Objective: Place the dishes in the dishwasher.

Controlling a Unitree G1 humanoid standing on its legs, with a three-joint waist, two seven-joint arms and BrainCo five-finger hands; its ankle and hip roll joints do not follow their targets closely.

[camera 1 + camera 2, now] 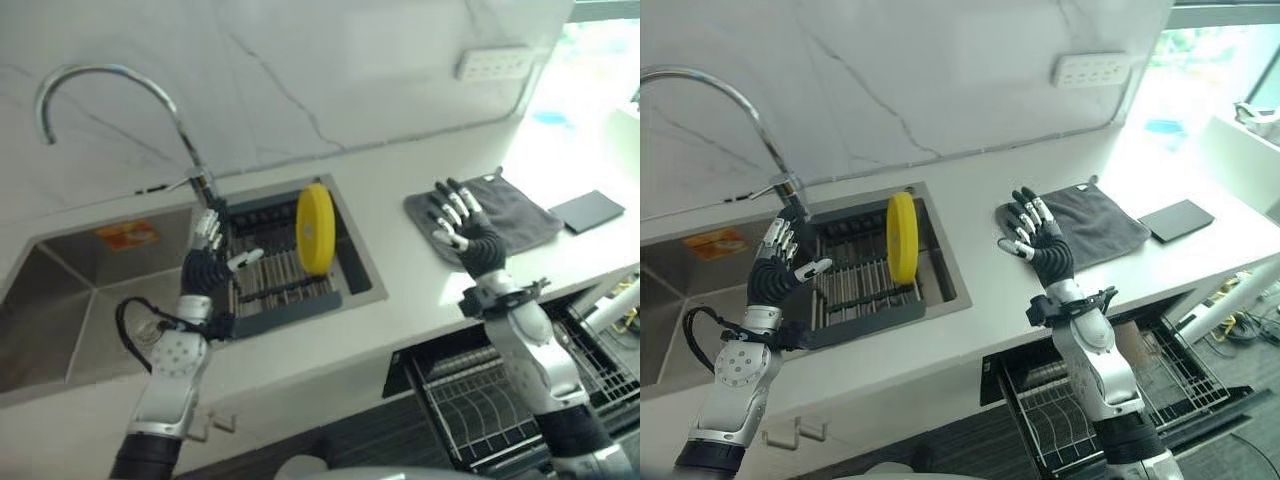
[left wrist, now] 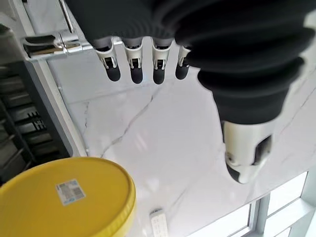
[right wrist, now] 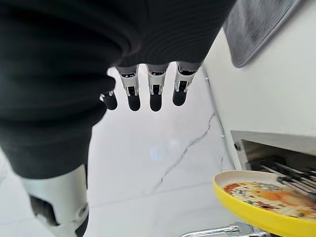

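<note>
Hovering open, left hand (image 1: 207,262) at 9 o'clock of upright yellow plate (image 1: 315,228); careless grab could topple it; right hand (image 1: 462,228) open

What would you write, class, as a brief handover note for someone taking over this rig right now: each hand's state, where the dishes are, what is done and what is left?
Left hand: open, empty, raised over the sink's drying rack, beside the faucet.
Right hand: open, empty, raised over the grey cloth on the counter.
Yellow plate: standing on edge in the drying rack, not held.
Dishwasher rack: pulled out below the counter, under the right arm; no dish seen in the visible part.
Done: dishwasher open.
Left: grasp the plate, carry it to the dishwasher rack and set it in.
</note>
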